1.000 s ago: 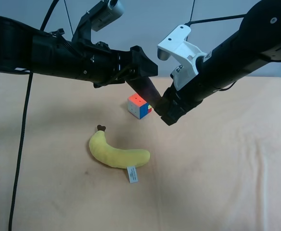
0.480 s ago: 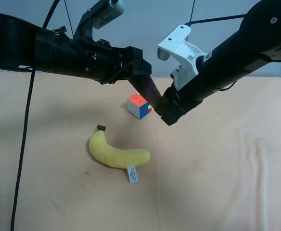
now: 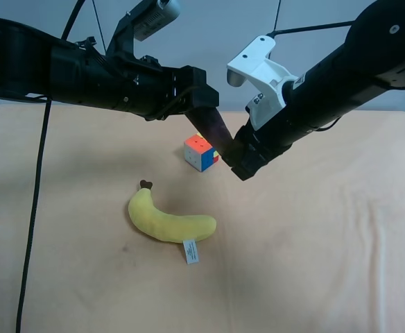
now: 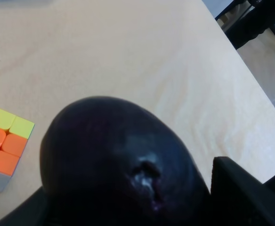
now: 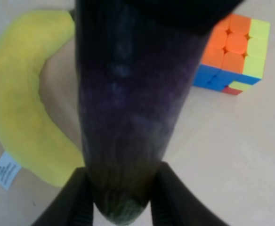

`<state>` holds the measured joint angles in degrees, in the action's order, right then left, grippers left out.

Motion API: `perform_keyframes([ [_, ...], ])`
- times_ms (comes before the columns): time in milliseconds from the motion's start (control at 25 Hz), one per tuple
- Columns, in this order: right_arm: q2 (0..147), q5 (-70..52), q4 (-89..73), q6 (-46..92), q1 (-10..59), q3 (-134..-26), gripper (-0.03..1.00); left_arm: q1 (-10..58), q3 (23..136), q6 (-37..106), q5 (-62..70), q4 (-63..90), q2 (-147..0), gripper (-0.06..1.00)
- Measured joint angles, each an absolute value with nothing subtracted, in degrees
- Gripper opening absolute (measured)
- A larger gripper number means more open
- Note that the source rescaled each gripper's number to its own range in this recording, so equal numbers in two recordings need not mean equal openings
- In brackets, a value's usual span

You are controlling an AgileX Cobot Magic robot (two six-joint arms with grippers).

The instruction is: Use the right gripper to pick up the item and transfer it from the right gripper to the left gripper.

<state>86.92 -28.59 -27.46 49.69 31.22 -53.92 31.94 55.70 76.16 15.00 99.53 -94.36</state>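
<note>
The dark purple eggplant (image 3: 216, 135) hangs slanted in the air above the table, held at both ends. The right gripper (image 3: 236, 165), on the arm with the white housing (image 3: 258, 69), is shut on its lower, greenish stem end (image 5: 121, 209), with the fingers (image 5: 81, 197) on either side. The left gripper (image 3: 201, 94), the black claw, sits around the upper rounded end (image 4: 123, 165). One finger (image 4: 241, 193) lies close against it. The eggplant shows large in both wrist views.
A yellow plush banana (image 3: 166, 218) with a white tag lies on the tan table (image 3: 327, 243) below the arms. A multicoloured puzzle cube (image 3: 199, 152) stands just behind it, under the eggplant. A black cable (image 3: 35, 208) hangs at the left.
The left arm has shifted slightly, and its claw has closed in around the eggplant's upper end. The right arm and the eggplant's lower end have stayed put.
</note>
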Motion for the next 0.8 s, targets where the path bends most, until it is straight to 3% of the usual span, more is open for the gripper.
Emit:
perform_keyframes([
  [800, 86.9, -28.6, -27.5, 49.7, 31.2, -53.9, 0.00, 31.9, 55.7, 76.2, 15.3, 99.5, -94.4, 0.11],
])
